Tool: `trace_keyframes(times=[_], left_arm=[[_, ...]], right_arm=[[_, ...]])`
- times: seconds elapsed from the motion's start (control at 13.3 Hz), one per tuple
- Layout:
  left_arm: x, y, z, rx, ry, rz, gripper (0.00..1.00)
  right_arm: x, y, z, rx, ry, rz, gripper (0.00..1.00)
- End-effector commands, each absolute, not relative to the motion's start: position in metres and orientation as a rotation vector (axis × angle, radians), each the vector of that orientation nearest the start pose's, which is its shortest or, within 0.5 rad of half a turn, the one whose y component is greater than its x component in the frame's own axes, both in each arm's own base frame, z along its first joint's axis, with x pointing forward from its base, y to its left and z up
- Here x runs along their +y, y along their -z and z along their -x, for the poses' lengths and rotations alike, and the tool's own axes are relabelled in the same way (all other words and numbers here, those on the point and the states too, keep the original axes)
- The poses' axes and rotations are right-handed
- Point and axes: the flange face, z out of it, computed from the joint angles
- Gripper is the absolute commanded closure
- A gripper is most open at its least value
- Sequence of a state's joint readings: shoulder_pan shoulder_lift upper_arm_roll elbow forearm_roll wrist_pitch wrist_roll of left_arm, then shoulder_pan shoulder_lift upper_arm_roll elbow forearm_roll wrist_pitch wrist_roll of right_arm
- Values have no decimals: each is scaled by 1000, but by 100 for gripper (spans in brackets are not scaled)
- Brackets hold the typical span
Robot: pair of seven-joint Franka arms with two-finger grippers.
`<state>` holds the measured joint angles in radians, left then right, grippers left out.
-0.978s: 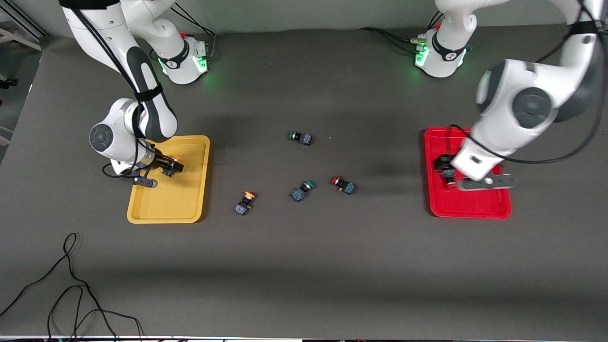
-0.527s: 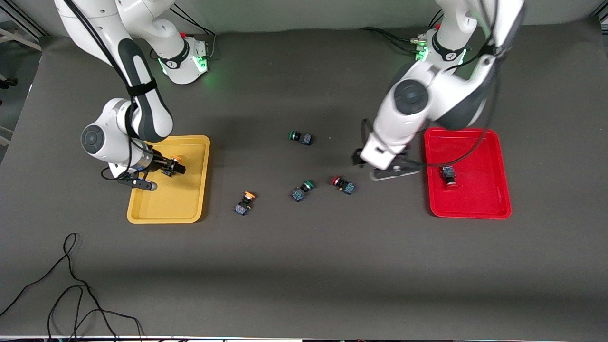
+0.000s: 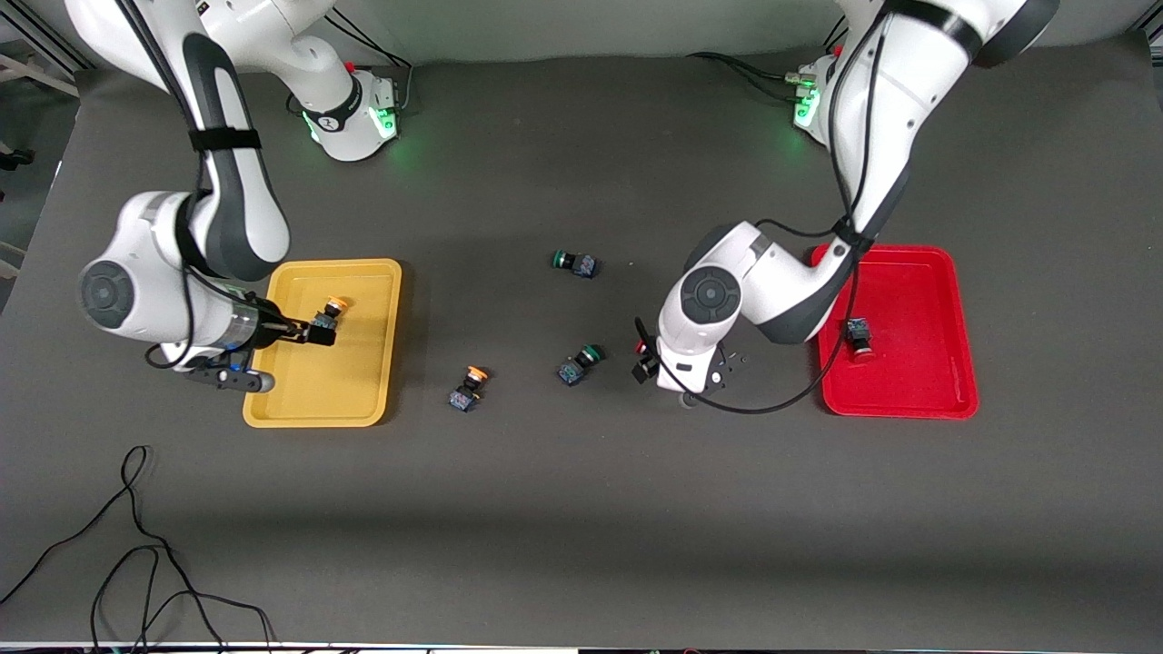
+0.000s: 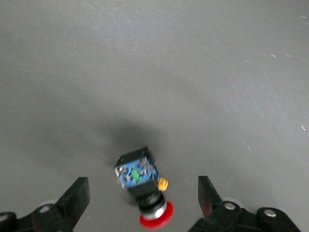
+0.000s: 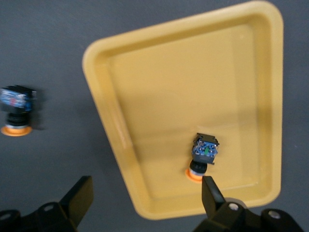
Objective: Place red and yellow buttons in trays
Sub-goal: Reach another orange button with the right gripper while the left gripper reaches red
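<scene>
A yellow button (image 3: 331, 309) lies in the yellow tray (image 3: 363, 400); it also shows in the right wrist view (image 5: 203, 157). My right gripper (image 3: 312, 334) is open and empty over that tray's rim (image 5: 145, 203). A second yellow button (image 3: 469, 387) lies on the table; it shows in the right wrist view too (image 5: 16, 110). A red button (image 3: 858, 337) lies in the red tray (image 3: 909, 400). My left gripper (image 3: 649, 360) is open, low over the other red button (image 4: 143, 186), which lies on the table between its fingers (image 4: 77, 198).
Two green-capped buttons lie mid-table, one (image 3: 576, 263) farther from the front camera, one (image 3: 579, 363) between the loose yellow button and the left gripper. A black cable (image 3: 136, 545) lies near the table's front edge at the right arm's end.
My left arm swung from the red tray to over the red button on the table, leaving a red button in the tray. My right gripper drew back from the yellow button in the yellow tray.
</scene>
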<state>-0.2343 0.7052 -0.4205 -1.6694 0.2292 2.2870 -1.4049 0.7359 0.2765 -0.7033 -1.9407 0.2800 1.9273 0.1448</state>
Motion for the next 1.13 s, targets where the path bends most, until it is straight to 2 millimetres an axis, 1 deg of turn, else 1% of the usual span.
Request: trace_keyframes(times=[0.0,0.08,0.15,0.23,0.3,0.38,0.45,0.53,0.6,0.68,0.75,0.83,0.9,1.05], left_arm=[[-388,-203,-564,-1241,-113,2912,0],[-387,-197,-563,-1262,-121,2898,0],[-388,-197,-562,-1261,-124,2896,5],[-388,-197,-561,-1262,-130,2889,18],[-393,-194,-556,-1246,-133,2891,28],[-393,-188,-554,-1242,-143,2883,43],[-393,-188,-554,-1237,-146,2880,59],[-392,-188,-554,-1235,-149,2877,73],[-392,-187,-553,-1232,-150,2876,81],[-390,-190,-555,-1214,-144,2883,83],[-386,-200,-562,-1173,-123,2898,86],[-380,-220,-569,-1105,-116,2901,87],[-376,-250,-574,-1017,-121,2910,89],[-361,-311,-572,-772,-141,2956,91]], right_arm=[[88,-403,-604,399,-328,3102,0],[100,-413,-611,430,-312,3104,0],[121,-420,-614,446,-290,3098,0],[134,-422,-616,481,-281,3085,0],[152,-423,-619,506,-276,3067,0],[174,-422,-623,513,-270,3055,0],[197,-415,-628,549,-267,3050,0],[211,-404,-634,595,-266,3040,0],[230,-388,-635,598,-264,3029,0],[242,-369,-635,613,-259,3017,0],[248,-345,-637,634,-254,3018,0],[254,-324,-637,641,-241,3016,0],[263,-305,-632,646,-240,3012,0],[264,-263,-621,655,-233,3022,0]])
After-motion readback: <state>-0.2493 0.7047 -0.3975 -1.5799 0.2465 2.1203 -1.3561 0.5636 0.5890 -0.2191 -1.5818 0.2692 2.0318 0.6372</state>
